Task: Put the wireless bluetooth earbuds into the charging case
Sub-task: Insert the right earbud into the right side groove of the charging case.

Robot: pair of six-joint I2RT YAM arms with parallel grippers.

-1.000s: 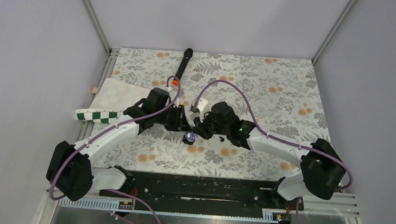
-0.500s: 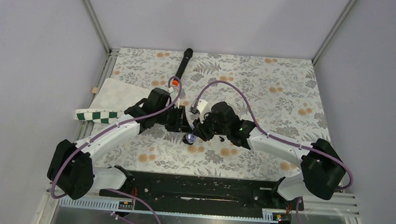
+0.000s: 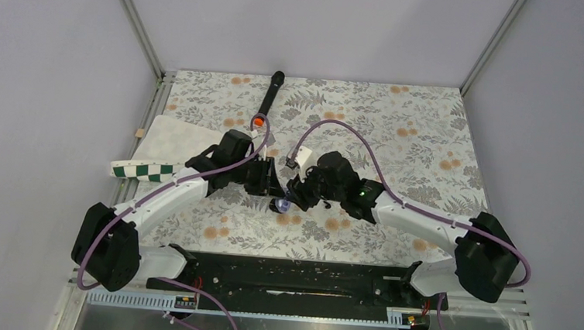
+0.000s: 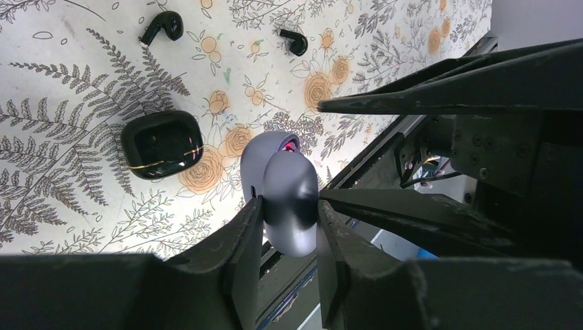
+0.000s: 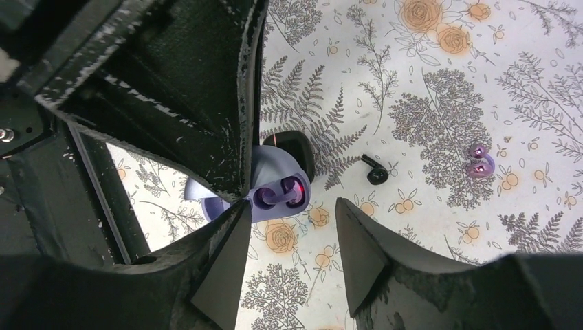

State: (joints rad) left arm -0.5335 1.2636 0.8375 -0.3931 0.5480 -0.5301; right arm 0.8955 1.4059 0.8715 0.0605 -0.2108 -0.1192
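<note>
Clamping purple charging case (image 4: 289, 196) by its sides, left fingers (image 4: 242, 261); right fingers (image 5: 223, 271) parted beside its open rim.

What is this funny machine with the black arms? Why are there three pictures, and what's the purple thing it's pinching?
It's a robot: a left arm and a right arm bolted to a table with a flowery cloth. One picture looks down from above. The other two come from small cameras on the wrists, so you see each arm's fingers close up. The left gripper is pinching a purple earbud case with its lid open and a tiny red light inside. The right gripper is open close by, holding nothing. Lying on the cloth are a black case, a black earbud, another black earbud and one purple earbud.
</note>
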